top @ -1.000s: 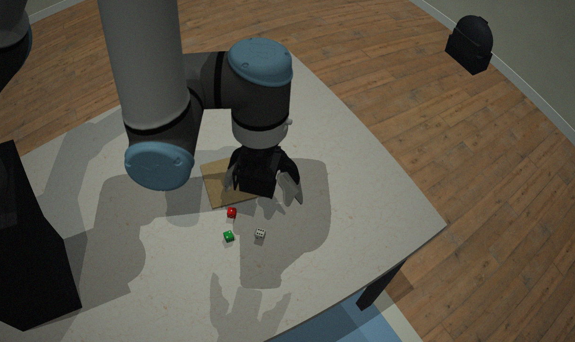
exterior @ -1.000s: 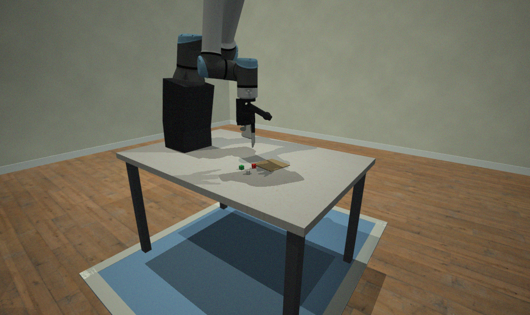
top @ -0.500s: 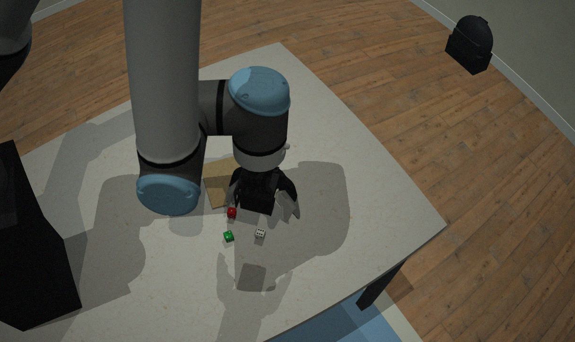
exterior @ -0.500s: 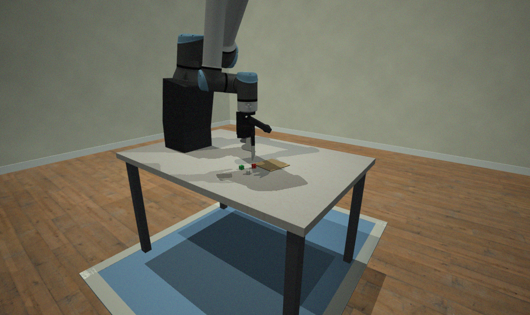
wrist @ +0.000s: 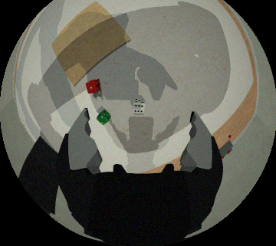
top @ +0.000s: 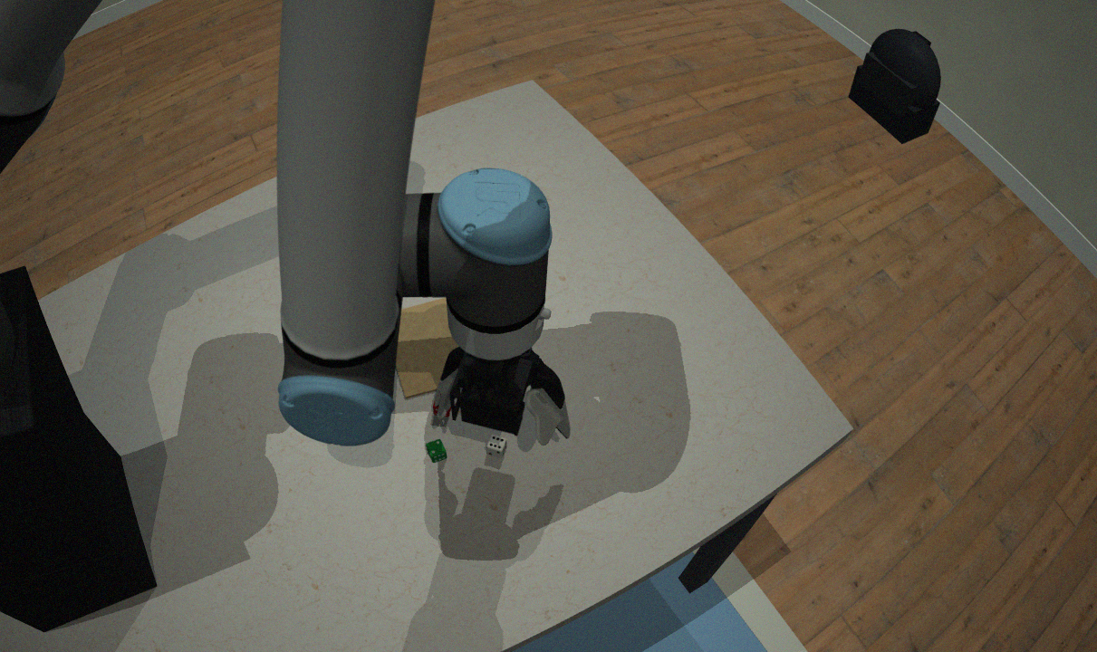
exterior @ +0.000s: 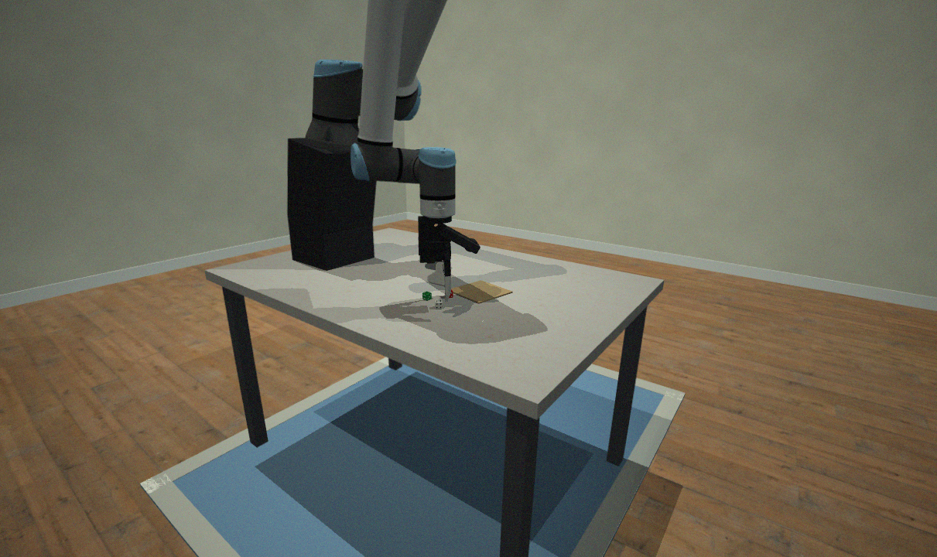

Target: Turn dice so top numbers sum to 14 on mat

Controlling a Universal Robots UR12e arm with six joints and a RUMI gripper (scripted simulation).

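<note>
My gripper is open and empty, low over the table, its jaws on either side of the white die. The white die lies on the table; its top seems to show six. The green die lies on the table to the left in the wrist view; its top number is hard to read. The red die lies off the mat, near its corner, mostly hidden behind a jaw in the top view. The tan mat holds no die.
The pale table bears everything. The robot's black pedestal stands at one end of it. The arm covers part of the mat in the top view. Arm and gripper shadows fall across the mat and around the dice.
</note>
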